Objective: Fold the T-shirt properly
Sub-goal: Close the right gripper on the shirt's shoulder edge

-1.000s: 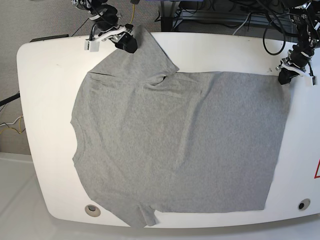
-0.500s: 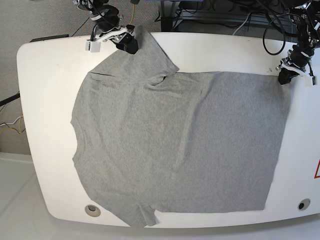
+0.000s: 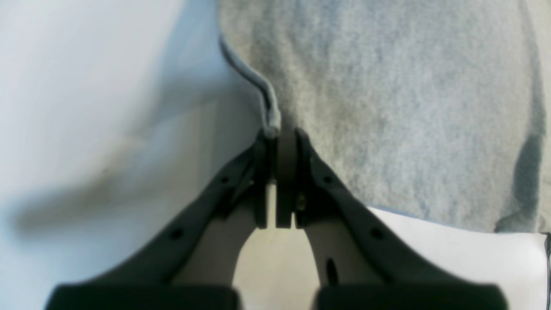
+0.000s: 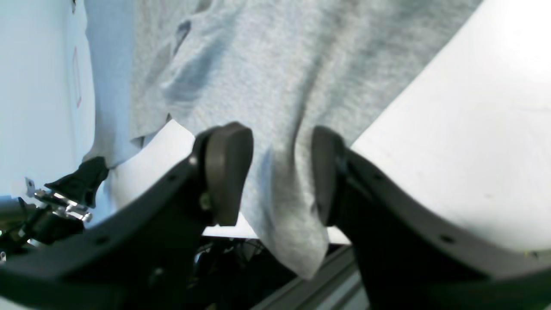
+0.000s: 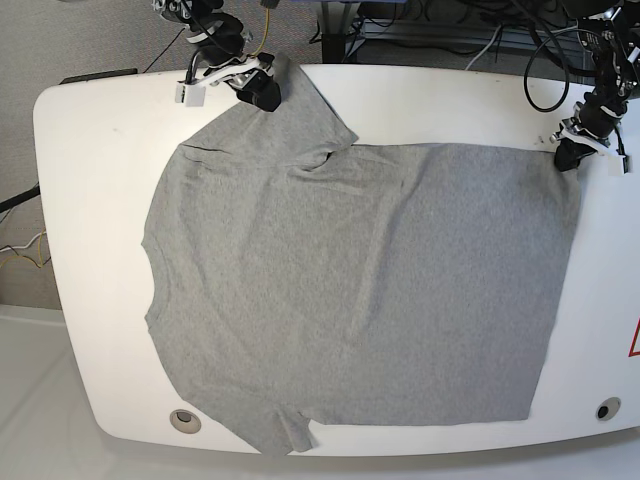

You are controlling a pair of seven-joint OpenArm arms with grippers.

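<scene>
The grey T-shirt [image 5: 360, 290] lies spread flat on the white table [image 5: 90, 200], plain side up, with its collar to the left and its hem to the right. My left gripper [image 3: 280, 133] is shut on the hem's edge at the far right corner [image 5: 568, 155]. My right gripper [image 4: 282, 172] is open, and the far sleeve [image 4: 280, 64] hangs between its fingers over the table's back edge. In the base view the right gripper [image 5: 262, 92] is at the back left, at the sleeve's tip.
Cables and frame parts [image 5: 420, 30] crowd the space behind the table. Two round holes [image 5: 184, 420] [image 5: 607, 408] sit near the front edge. A red warning sticker [image 5: 635, 340] is at the right edge.
The right gripper has shifted slightly to the right along the sleeve tip. The left gripper and the shirt's body have barely moved.
</scene>
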